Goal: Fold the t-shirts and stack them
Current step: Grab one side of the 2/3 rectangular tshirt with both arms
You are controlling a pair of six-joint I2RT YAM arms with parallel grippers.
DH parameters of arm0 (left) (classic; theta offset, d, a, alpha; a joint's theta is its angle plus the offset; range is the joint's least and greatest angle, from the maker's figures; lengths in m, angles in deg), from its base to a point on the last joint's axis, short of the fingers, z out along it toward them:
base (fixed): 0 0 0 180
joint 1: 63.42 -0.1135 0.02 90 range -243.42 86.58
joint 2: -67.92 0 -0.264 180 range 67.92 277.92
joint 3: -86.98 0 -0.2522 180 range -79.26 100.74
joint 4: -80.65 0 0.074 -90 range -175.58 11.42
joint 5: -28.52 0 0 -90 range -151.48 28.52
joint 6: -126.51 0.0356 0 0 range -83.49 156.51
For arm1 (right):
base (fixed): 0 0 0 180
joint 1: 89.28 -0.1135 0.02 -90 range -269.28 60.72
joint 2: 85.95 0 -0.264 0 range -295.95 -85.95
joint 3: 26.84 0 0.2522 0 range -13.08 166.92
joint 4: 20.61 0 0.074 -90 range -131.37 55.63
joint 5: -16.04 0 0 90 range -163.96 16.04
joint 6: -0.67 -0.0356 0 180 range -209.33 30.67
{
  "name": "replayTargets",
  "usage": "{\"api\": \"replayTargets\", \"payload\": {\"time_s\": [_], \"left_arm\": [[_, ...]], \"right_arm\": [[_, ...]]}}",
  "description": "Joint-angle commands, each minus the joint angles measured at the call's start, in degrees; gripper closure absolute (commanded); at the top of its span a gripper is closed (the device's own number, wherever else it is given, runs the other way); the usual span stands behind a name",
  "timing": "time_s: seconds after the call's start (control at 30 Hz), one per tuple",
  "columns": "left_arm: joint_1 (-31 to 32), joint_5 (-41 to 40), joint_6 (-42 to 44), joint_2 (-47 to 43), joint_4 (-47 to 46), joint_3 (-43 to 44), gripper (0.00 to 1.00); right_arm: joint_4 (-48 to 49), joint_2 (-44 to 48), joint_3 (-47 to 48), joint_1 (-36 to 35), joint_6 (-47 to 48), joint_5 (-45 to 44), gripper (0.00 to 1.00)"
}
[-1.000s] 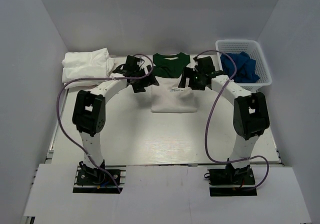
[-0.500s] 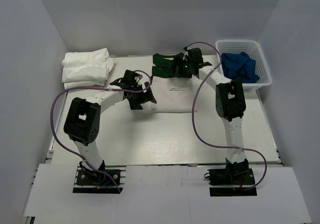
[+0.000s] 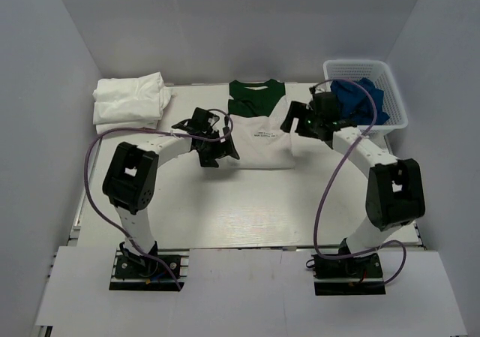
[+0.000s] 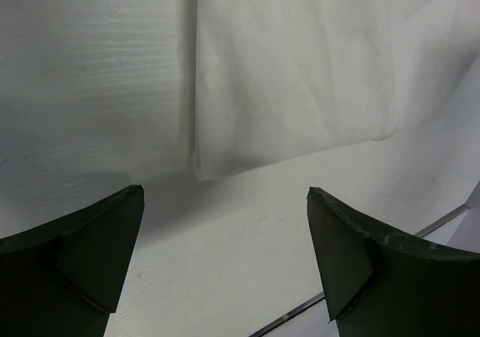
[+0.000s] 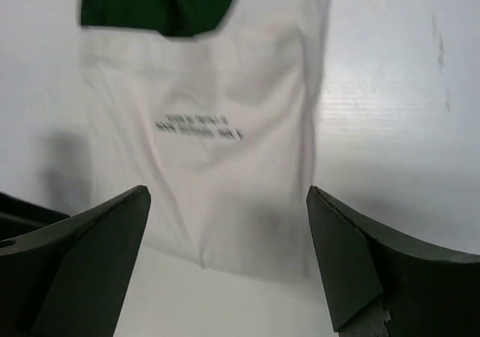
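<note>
Now shirt [image 3: 259,136] flat on counter [image 3: 225,202], part-folded; left pincer [image 4: 225,193] and right pincer [image 5: 229,191] open, empty, flanking it, likely for next fold.

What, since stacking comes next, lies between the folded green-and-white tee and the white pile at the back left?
Only the left gripper, open, at the left edge of the tee; nothing else shows before the white pile.

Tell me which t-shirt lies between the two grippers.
The white tee with the dark green upper part, mid-table between the left gripper and right gripper. The plain white folded ones sit stacked at the far left corner.
</note>
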Motion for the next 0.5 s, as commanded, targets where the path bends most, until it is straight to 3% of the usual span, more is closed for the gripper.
{"api": "replayTargets", "payload": {"time_s": [0.0,0.2,0.47], "left_arm": [[1.0,1.6,1.5,2.0,-1.5,2.7,0.0],[1.0,3.8,1.5,5.4,-4.3,1.6,0.19],[1.0,5.0,1.0,6.5,-5.4,0.2,0.64]], "right_arm": [[-2.2,4.2,-9.7,0.8,-1.3,-1.9,0.1],[-0.9,5.5,-18.0,0.7,-2.4,6.0,0.1],[-1.5,1.1,-18.4,0.8,-2.5,9.3,0.1]]}}
